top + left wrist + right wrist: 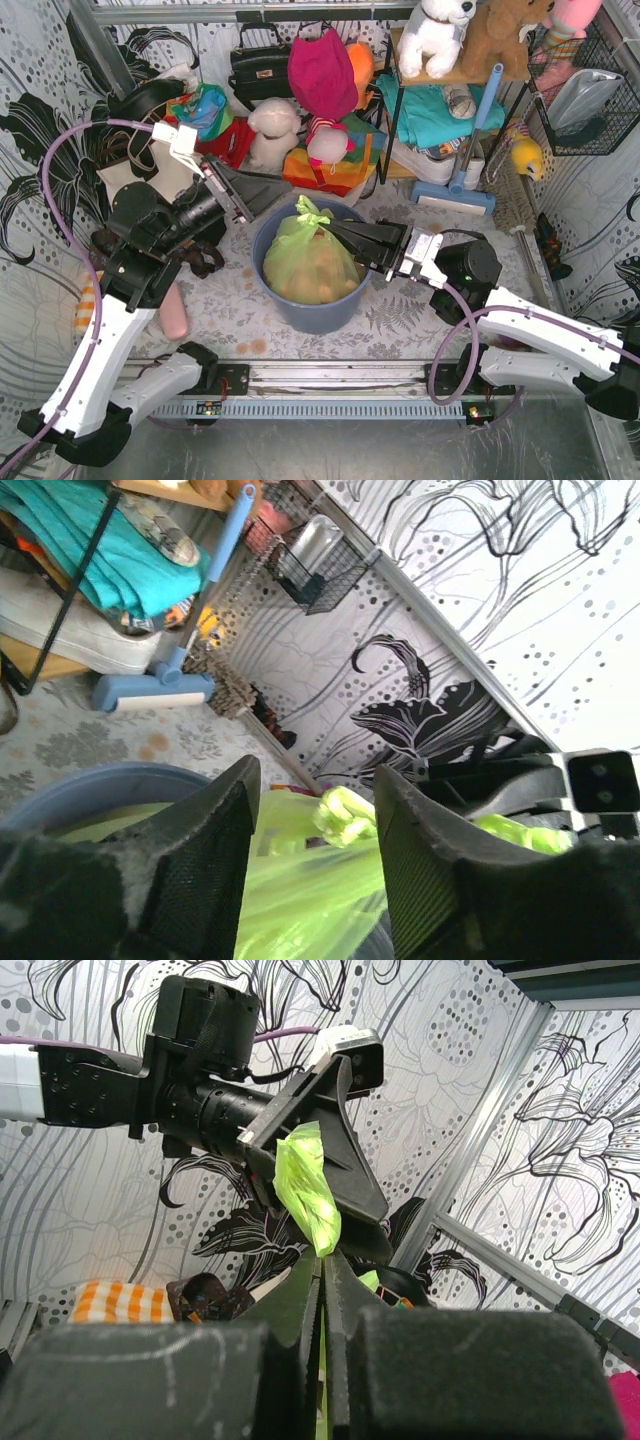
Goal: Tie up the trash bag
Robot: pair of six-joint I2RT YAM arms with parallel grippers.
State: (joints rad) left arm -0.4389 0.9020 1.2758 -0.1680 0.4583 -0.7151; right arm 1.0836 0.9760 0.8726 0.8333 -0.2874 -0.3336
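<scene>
The light-green trash bag [310,262] sits in the blue-grey round bin [300,310] at mid table, with tan paper showing through. Its top is gathered into a bunched tuft [308,212]. My right gripper [335,230] reaches in from the right and is shut on a strip of the bag's top; in the right wrist view [322,1255] the green strip [310,1195] sticks up out of the closed jaws. My left gripper [280,190] hovers just left of the tuft, open. In the left wrist view [318,775] the bag [300,880] and its tuft [345,815] lie between the spread fingers, untouched.
Plush toys, handbags and clothes [320,110] crowd the back. A blue floor brush [455,195] leans at the back right. A wire basket [585,95] hangs on the right wall. A pink object [175,318] lies at the left. A metal rail [330,378] runs along the front.
</scene>
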